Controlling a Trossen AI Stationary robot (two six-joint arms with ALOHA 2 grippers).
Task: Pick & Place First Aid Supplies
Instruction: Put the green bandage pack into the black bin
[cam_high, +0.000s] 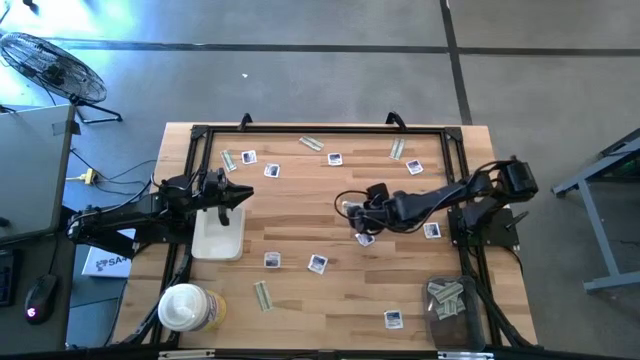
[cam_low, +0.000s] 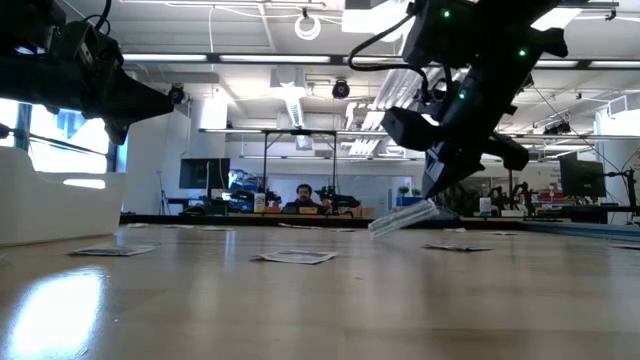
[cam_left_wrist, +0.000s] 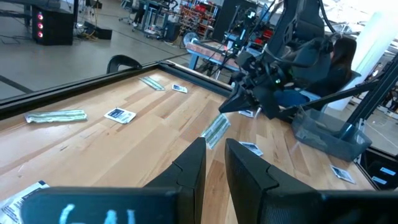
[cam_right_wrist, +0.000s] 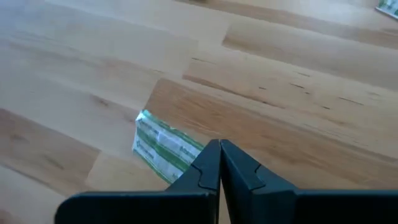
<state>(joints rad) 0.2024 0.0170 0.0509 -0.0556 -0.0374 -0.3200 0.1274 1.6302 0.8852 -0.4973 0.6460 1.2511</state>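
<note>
Small square white packets (cam_high: 317, 263) and pale green strips (cam_high: 311, 143) lie scattered flat on the wooden table. My right gripper (cam_high: 354, 212) reaches in from the table's right to near its middle and is shut on one pale green strip (cam_low: 400, 218), which also shows in the right wrist view (cam_right_wrist: 163, 148) and the left wrist view (cam_left_wrist: 216, 130). My left gripper (cam_high: 238, 192) waits at the table's left, level, above the white tray's far end. Its fingers (cam_left_wrist: 193, 171) stand a little apart with nothing between them. My right gripper pinches the strip by one end (cam_right_wrist: 188, 159) between its two fingertips. The fingers slant down from the table's right side. The strip juts out past the fingertips, tilted with its free end (cam_low: 375, 229) lower, lifted clear of the table.
A white tray (cam_high: 218, 240) sits at the left, and a round white-lidded tub (cam_high: 185, 308) at the near left corner. A grey bin (cam_high: 450, 300) holding strips stands near the right front corner. Black rails (cam_high: 320, 128) frame the table. One square packet (cam_high: 366, 238) lies just under the right arm.
</note>
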